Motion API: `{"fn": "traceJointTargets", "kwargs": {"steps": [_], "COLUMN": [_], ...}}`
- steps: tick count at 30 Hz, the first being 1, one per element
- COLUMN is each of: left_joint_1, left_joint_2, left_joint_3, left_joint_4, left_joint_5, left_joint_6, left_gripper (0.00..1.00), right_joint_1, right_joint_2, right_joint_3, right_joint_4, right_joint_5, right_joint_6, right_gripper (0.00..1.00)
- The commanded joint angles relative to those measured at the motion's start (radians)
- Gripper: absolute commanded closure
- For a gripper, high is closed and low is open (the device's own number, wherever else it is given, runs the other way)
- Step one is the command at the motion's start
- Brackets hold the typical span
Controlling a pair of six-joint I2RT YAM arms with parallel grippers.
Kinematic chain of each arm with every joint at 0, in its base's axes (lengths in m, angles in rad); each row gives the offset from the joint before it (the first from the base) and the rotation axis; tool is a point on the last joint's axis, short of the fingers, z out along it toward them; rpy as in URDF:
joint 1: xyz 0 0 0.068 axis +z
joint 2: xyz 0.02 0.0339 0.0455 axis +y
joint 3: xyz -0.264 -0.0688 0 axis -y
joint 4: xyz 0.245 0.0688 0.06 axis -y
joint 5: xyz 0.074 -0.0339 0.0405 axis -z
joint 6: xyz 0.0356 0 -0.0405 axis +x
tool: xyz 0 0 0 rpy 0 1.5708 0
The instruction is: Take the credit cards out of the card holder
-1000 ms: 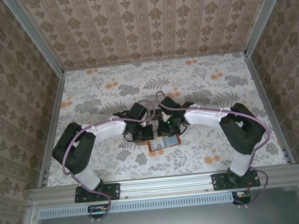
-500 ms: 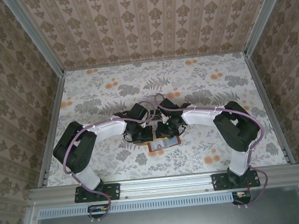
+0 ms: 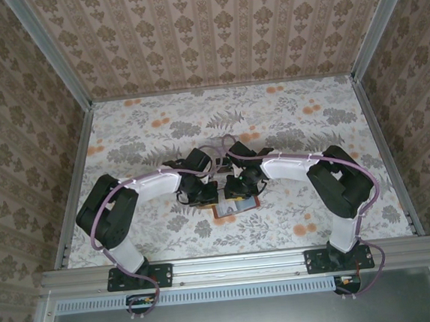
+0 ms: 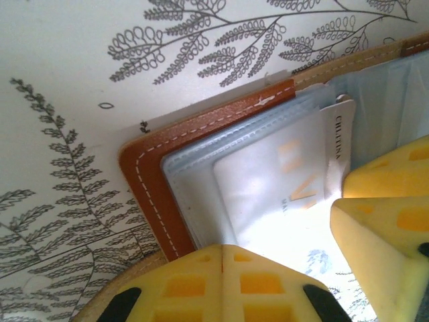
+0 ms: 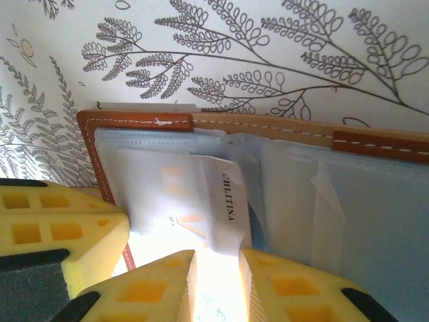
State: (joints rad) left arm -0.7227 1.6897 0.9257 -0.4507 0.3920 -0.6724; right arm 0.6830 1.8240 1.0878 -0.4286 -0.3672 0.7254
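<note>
Your left gripper [image 4: 221,253] sits closed at the edge of the card holder [image 4: 151,181]. Your right gripper [image 5: 216,258] is slightly parted over a credit card [image 5: 214,194]. The table [image 3: 271,118] is bare toward 12 o'clock.

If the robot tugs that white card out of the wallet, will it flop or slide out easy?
The white card looks thin and flat, so it is probably stiff and light, flexing only a little. It lies among shiny clear sleeves, so it may slide easily. The card holder might drag along unless held.
</note>
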Motion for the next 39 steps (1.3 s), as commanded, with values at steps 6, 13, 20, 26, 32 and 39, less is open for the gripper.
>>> {"fn": "traceJointTargets", "kwargs": {"steps": [6,13,20,26,32,39], "left_joint_1": [0.012,0.009,0.002,-0.007,-0.008,-0.008], "left_joint_2": [0.004,-0.002,0.011,0.05,0.078,0.097], "left_joint_3": [0.035,0.061,0.082,0.089,0.078,0.081], "left_joint_4": [-0.077,-0.08,-0.069,-0.058,-0.079,-0.107], "left_joint_5": [-0.025,-0.009,0.021,0.045,0.031,0.012], "left_joint_6": [0.036,0.037,0.031,0.03,0.037,0.054], "left_gripper": [0.94,0.94,0.93,0.94,0.94,0.94], "right_joint_1": [-0.008,-0.022,-0.028,-0.03,-0.033,-0.034], "right_joint_2": [-0.05,-0.029,-0.014,0.002,0.017,0.023], "right_joint_3": [0.018,0.017,0.011,0.0,-0.01,-0.015], "right_joint_4": [-0.066,-0.064,-0.058,-0.036,-0.01,-0.007], "right_joint_5": [0.032,0.007,-0.009,-0.028,-0.055,-0.066], "right_joint_6": [-0.017,-0.027,-0.037,-0.034,-0.026,-0.027], "right_gripper": [0.73,0.72,0.72,0.71,0.71,0.71]}}
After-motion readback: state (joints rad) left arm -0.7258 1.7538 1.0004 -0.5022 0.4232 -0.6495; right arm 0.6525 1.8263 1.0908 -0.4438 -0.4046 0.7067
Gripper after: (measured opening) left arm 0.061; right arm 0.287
